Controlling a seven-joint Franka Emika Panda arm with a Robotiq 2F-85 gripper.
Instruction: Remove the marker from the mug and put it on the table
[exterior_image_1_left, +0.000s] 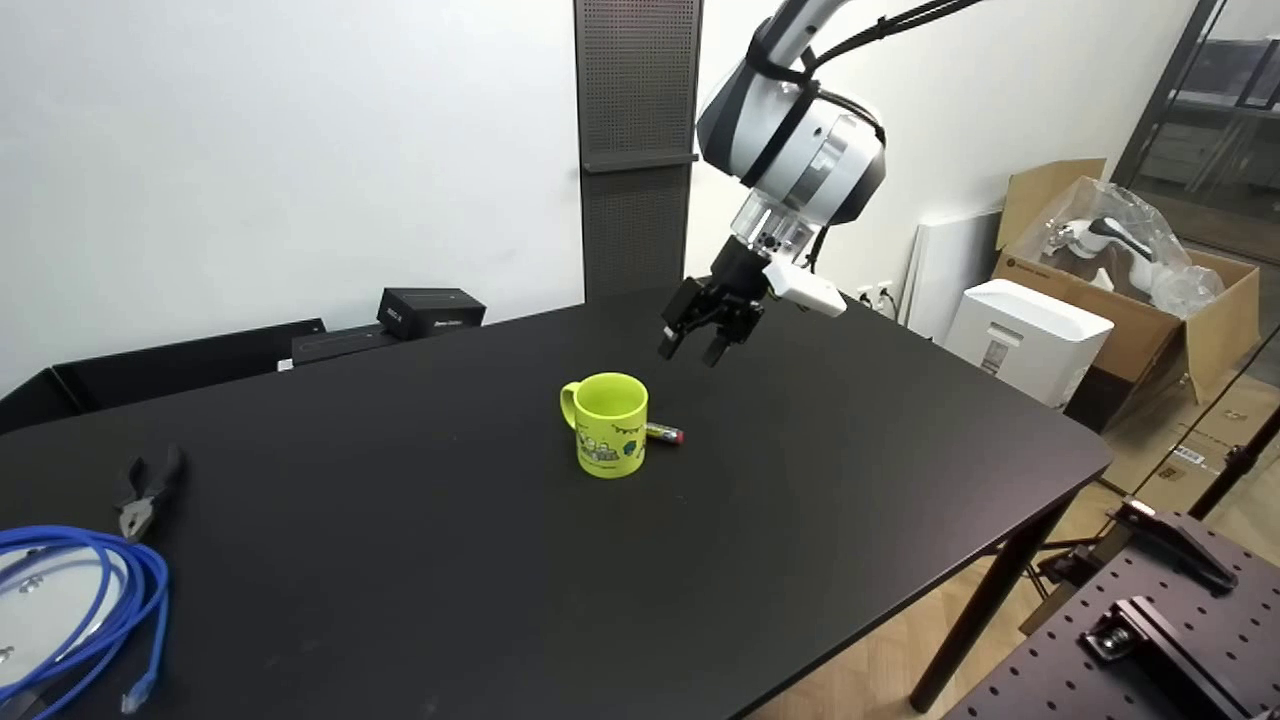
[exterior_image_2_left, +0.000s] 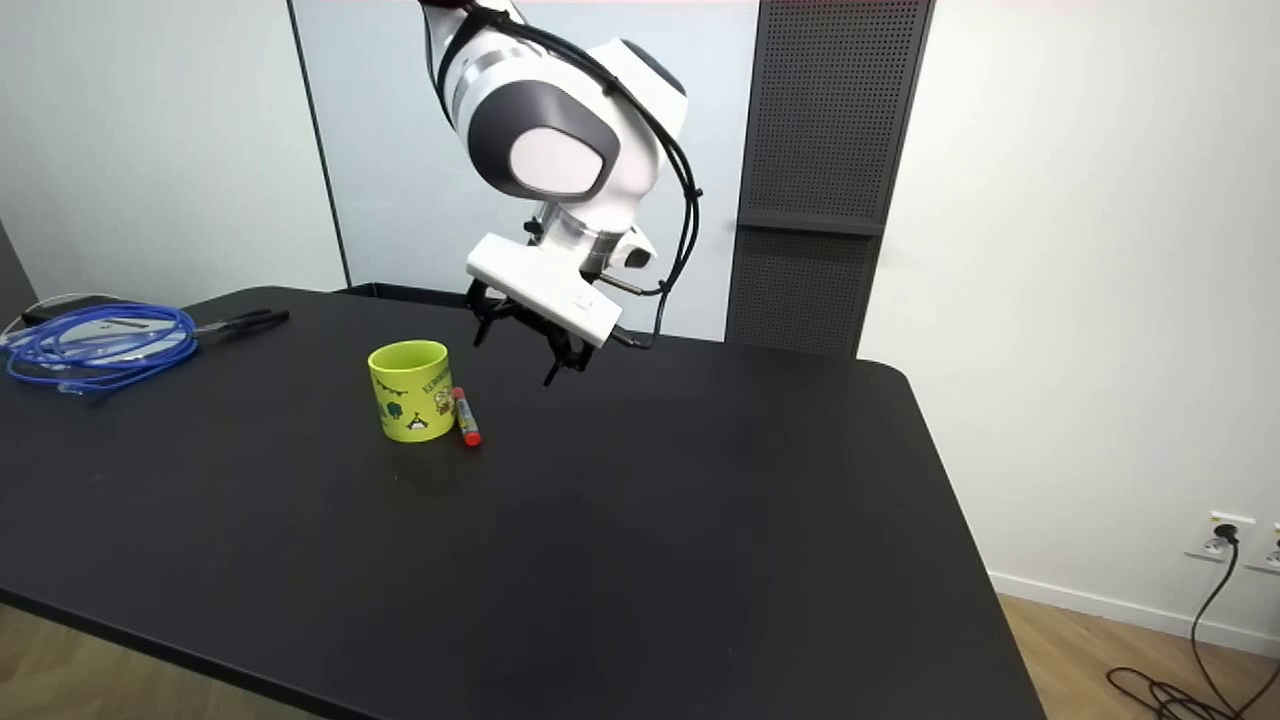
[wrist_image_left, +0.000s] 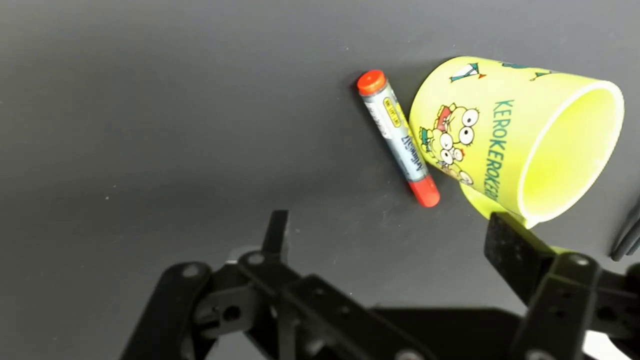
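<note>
Marker (wrist_image_left: 397, 137), grey with red ends, lies on the table (wrist_image_left: 175, 125); yellow-green mug (wrist_image_left: 470, 135) stands close along its right side in the wrist view; in an exterior view, blue cable (exterior_image_1_left: 150, 580), then pliers (exterior_image_1_left: 150, 495), then hovering gripper (exterior_image_1_left: 690, 353), jaws spread wide.

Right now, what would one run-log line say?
black gripper: open, empty | yellow-green mug: upright on matte black table | red-ended grey marker: lying on table, beside mug

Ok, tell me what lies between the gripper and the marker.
In the wrist view, just bare black table shows between the open gripper and the marker; the mug stands beside that marker.
</note>
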